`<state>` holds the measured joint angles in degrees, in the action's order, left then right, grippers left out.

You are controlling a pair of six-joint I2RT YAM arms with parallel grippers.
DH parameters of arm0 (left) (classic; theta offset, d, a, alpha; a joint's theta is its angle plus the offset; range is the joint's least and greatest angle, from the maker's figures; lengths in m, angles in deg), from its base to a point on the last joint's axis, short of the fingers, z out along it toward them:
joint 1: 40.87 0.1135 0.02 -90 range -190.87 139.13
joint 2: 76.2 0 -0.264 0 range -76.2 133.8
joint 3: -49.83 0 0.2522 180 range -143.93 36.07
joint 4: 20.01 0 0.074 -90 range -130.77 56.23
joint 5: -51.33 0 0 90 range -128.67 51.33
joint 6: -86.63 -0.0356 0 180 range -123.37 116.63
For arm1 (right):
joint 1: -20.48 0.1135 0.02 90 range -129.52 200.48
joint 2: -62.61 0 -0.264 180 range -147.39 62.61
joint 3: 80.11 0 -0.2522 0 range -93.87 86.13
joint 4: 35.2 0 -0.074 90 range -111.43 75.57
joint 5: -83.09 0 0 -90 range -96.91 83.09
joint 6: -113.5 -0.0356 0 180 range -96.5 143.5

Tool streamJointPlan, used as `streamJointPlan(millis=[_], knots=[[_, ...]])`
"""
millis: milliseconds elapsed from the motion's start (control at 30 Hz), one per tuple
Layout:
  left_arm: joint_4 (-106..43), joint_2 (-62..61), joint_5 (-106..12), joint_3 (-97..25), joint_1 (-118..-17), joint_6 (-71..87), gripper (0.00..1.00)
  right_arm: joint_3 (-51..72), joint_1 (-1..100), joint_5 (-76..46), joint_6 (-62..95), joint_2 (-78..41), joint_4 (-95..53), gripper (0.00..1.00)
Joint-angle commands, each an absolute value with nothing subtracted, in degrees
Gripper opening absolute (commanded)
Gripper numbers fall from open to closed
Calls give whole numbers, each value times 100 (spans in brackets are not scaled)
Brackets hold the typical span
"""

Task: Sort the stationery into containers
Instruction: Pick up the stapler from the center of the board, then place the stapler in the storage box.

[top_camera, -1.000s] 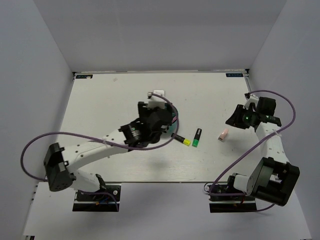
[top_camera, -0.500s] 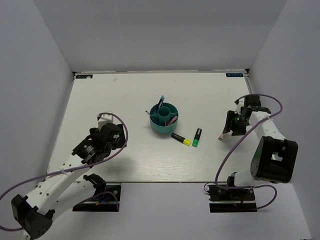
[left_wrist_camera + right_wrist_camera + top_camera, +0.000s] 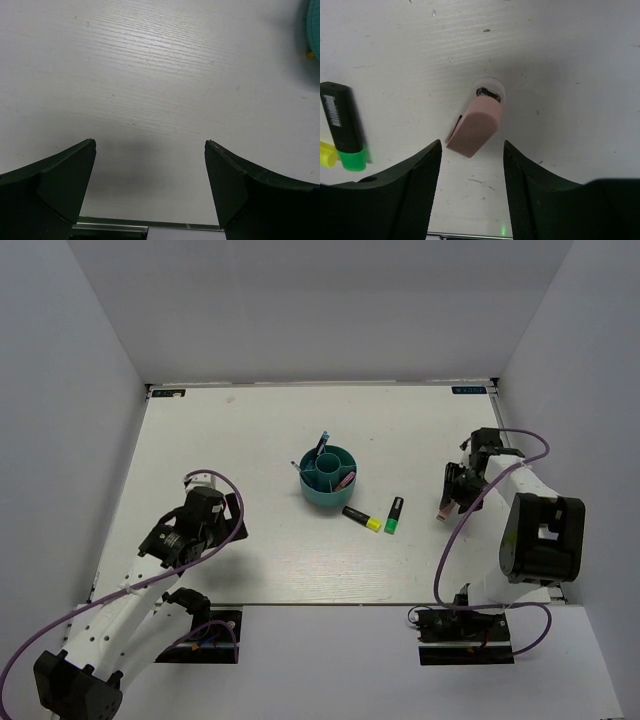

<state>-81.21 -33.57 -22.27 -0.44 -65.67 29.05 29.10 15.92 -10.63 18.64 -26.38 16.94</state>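
The right end effector hangs with its jaws apart on either side of a short pale-pink marker with a clear end. It is poised for a pinch, with only a narrow gap on each side and no grip made yet. The marker lies flat and slightly slanted on the white wood-grain worktop, near the right edge, which is why this arm and not the other is reaching for it. Just to its left lie a black marker with a green cap and a black marker with a yellow cap, close together and not yet sorted. Beyond them, at the middle of the worktop, stands the round teal plastic desk organizer. A thin blue pen stands upright in it and something pink sits in a ring compartment on its right side. The left end effector is fully open and empty over bare worktop at the near left, apparently parked well clear of its partner.
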Motion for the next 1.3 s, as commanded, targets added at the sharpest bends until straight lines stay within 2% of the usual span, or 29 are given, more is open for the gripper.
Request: streamJointPlan(millis=[0,133,233,267,400,533,667,800,933,1033,1267], knots=[[-7974,-3454,-2461,-31,-6513,2871,100,2698,1696,-797,1621,-2879,1540,56],[-7973,-3472,-2461,-31,-6504,2853,100,2689,1767,-726,1515,-2959,1496,51],[-7965,-3445,-2470,-31,-6495,2862,100,2707,1802,-717,1489,-2941,1460,40],[-7991,-3463,-2470,-23,-6513,2853,100,2698,1811,-726,1471,-2915,1469,27],[-7991,-3463,-2452,-14,-6495,2844,100,2689,1846,-813,1724,-2722,1487,0],[-7930,-3445,-2505,-5,-6495,2809,100,2401,1977,-1585,2234,-2292,1407,0],[-7860,-3428,-2566,21,-6495,2792,100,1628,2248,-3316,3130,-2334,1608,0],[-7842,-3393,-2549,48,-6504,2739,100,678,2417,-4722,3763,-2879,1768,0],[-7798,-3384,-2496,74,-6495,2704,100,-349,2689,-6152,3765,-3590,1575,0],[-7754,-3357,-2487,100,-6487,2677,100,-921,2979,-6647,3940,-4389,1478,0],[-7763,-3217,-2443,127,-6478,2660,100,-2030,3647,-6246,4564,-5199,1672,0]])
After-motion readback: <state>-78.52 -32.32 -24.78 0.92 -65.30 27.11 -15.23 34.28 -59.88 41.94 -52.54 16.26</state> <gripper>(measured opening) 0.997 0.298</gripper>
